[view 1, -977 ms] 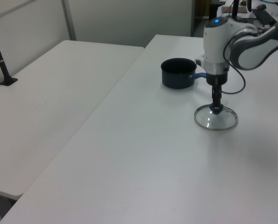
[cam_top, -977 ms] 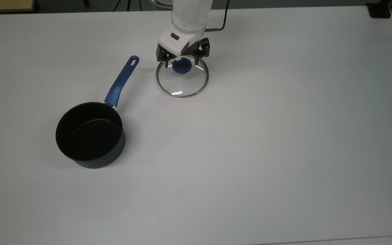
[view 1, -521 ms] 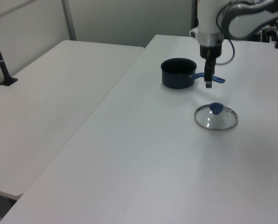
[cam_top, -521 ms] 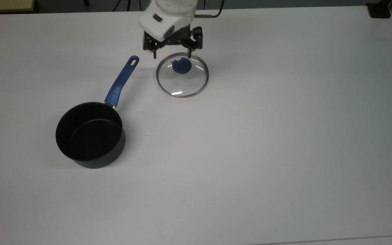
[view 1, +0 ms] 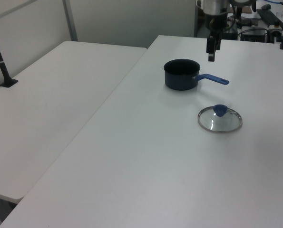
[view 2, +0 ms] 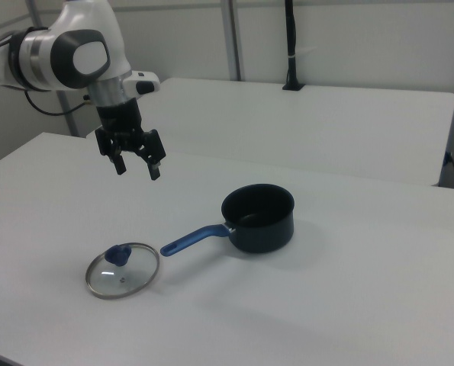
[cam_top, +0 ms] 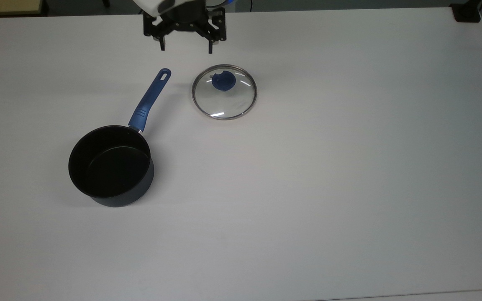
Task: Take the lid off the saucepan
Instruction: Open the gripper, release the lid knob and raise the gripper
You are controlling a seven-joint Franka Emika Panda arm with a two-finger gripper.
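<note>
A broad white surface [cam_top: 329, 167] carried everything; in the left view a second white table [view 1: 60, 85] stood alongside it, with pale partition walls behind. There was one saucepan [cam_top: 111, 167], uncovered and black inside, its blue handle [cam_top: 149, 100] pointing toward 1 o'clock in the top view. There was one lid [cam_top: 224, 92], lying flat on the surface at about 2 o'clock from the pot, apart from it and just beyond the handle's slotted end, blue knob [cam_top: 223, 81] up. One hand [cam_top: 185, 47] hung in the air at 11 o'clock from the lid in the top view, fingers spread wide and holding nothing. In the right view the hand [view 2: 136, 168] was well above the lid [view 2: 123, 271]. A black post [view 2: 290, 46] rose from the far table.
</note>
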